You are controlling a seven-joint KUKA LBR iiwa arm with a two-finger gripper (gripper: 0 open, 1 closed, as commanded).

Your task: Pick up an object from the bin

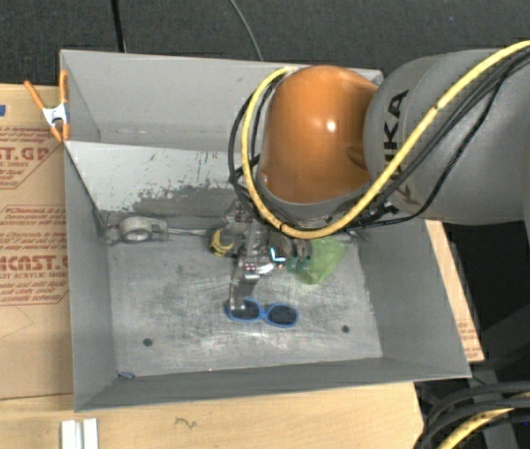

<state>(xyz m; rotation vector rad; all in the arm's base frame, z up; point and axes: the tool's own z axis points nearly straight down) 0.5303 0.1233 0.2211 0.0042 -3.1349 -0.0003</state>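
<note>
Camera view: my pincer sits just beside a small blue two-lobed thing in the grey bin; I cannot tell its opening.

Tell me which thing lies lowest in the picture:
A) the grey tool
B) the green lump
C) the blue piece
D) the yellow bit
C: the blue piece sits below the green lump, the yellow bit and the grey tool.

Partly hidden under arm's orange cover: green thing & small yellow obj.
</note>
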